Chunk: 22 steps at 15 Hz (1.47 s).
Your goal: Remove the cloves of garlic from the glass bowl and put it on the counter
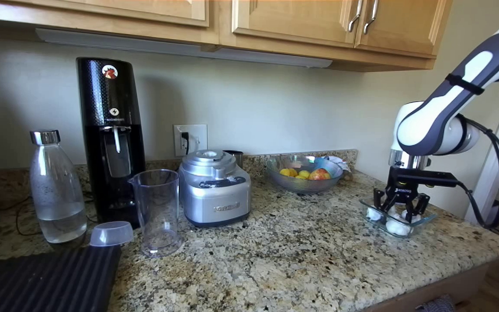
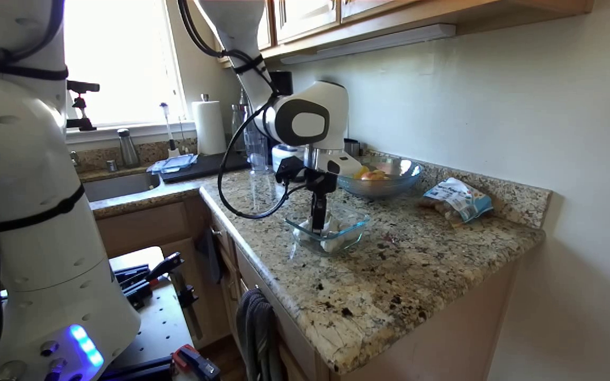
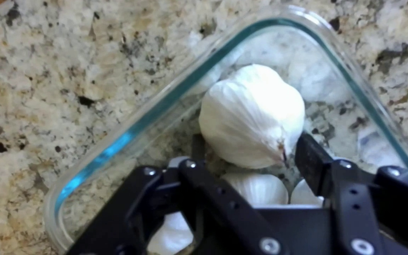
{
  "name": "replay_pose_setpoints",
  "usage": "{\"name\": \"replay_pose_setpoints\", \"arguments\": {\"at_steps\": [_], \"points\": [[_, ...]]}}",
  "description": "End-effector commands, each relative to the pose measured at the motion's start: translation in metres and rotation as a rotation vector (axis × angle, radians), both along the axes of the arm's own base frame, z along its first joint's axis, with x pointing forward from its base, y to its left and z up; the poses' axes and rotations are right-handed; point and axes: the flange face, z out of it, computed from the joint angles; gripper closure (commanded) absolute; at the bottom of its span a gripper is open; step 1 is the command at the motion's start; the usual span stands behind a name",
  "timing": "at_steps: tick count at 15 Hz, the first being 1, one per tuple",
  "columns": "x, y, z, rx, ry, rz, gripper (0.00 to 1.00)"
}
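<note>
Kitchen corner. In an exterior view, light wooden cabinets [image 1: 293,21] with curved metal handles hang on a plain, pale wall [image 1: 267,104], a long whitish strip [image 1: 124,44] running beneath them. In an exterior view, a window [image 2: 119,58], glaring white with light, stands above a sink [image 2: 122,188] and wooden lower cupboards [image 2: 141,228]. Brown floor [image 1: 498,281] shows at lower right.
</note>
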Motion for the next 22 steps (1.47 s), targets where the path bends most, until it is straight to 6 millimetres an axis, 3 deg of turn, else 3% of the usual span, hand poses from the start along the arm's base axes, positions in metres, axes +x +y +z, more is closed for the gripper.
{"name": "replay_pose_setpoints", "arguments": {"at_steps": [1, 5, 7, 9, 22], "points": [[-0.003, -0.008, 0.002, 0.017, 0.013, -0.021, 0.63], [-0.003, -0.016, 0.008, 0.020, 0.016, -0.045, 0.78], [-0.003, -0.020, 0.014, 0.016, 0.004, -0.047, 0.93], [-0.002, -0.023, 0.023, 0.011, -0.014, -0.049, 0.96], [0.007, -0.016, 0.077, 0.022, -0.133, -0.027, 0.92]]}}
